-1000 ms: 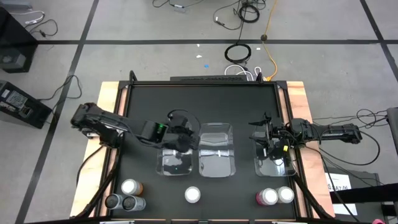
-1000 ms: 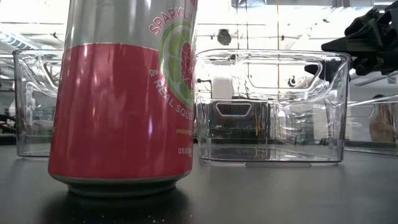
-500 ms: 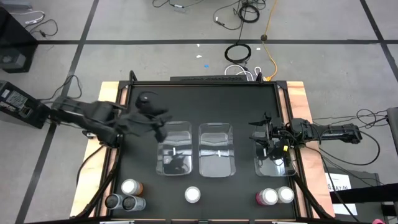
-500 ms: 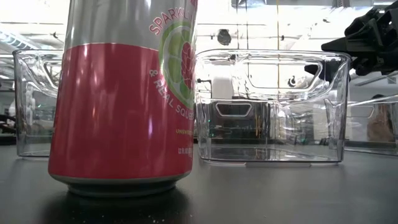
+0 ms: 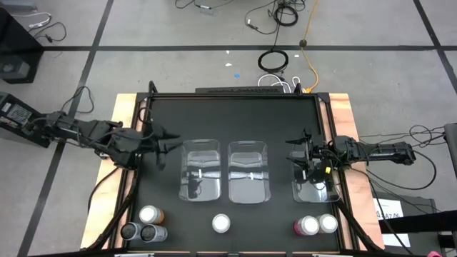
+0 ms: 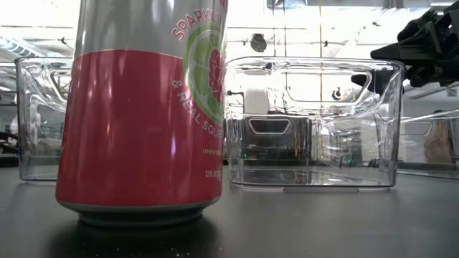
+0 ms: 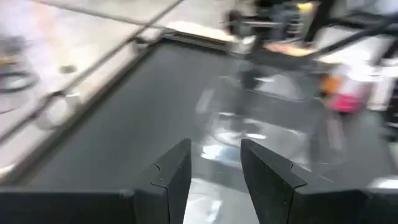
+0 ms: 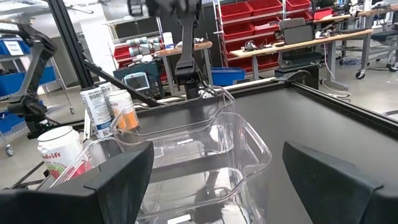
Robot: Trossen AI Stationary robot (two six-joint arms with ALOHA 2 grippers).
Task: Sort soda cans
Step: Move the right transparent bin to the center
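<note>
The left claw (image 5: 166, 140) has swung back off the left bin (image 5: 201, 170), jaws parted and empty, right claw (image 5: 305, 158) spread over the right bin (image 5: 315, 187), while the soda cans (image 5: 222, 223) wait along the surface's (image 5: 235, 118) near edge: light, rigid, slick, best pinched mid-body

— What lies around the black matte worktop (image 5: 235, 121)?

— A grey concrete floor (image 5: 178, 71) crossed by dark straight lines. Loose cables sprawl over it: a black coiled cable (image 5: 273, 61), an orange cord (image 5: 311, 50), and more dark wiring (image 5: 427, 153) to one side. A black box-shaped unit (image 5: 21, 120) sits on the floor at the other side. Pale wooden boards (image 5: 346, 118) edge the worktop.

— And the room itself?

— From the right wrist view, a workshop: red plastic storage bins on shelving (image 8: 252, 15), blue plastic bins (image 8: 12, 46), a long light-topped bench on dark legs (image 8: 292, 46). The low view shows bright overhead lighting (image 6: 43, 32) along the ceiling.
</note>
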